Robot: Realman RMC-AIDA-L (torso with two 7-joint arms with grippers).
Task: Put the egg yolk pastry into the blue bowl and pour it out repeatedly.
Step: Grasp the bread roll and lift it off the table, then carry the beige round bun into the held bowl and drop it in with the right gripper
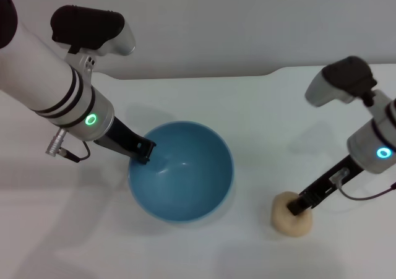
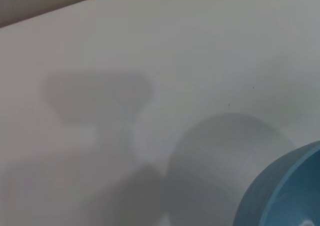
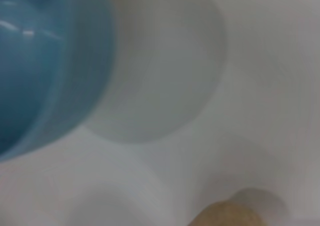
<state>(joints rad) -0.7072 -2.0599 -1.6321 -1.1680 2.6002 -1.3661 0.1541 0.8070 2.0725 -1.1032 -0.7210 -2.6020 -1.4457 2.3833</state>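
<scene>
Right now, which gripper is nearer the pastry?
Right. The right gripper sits on the pastry; the left gripper is across the table at the bowl's far rim.

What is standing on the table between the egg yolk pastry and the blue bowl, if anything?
Nothing visible. Only bare white table lies between the egg yolk pastry and the blue bowl. The right gripper is on the pastry, and the left gripper is at the bowl's rim on the far side from the pastry.
</scene>
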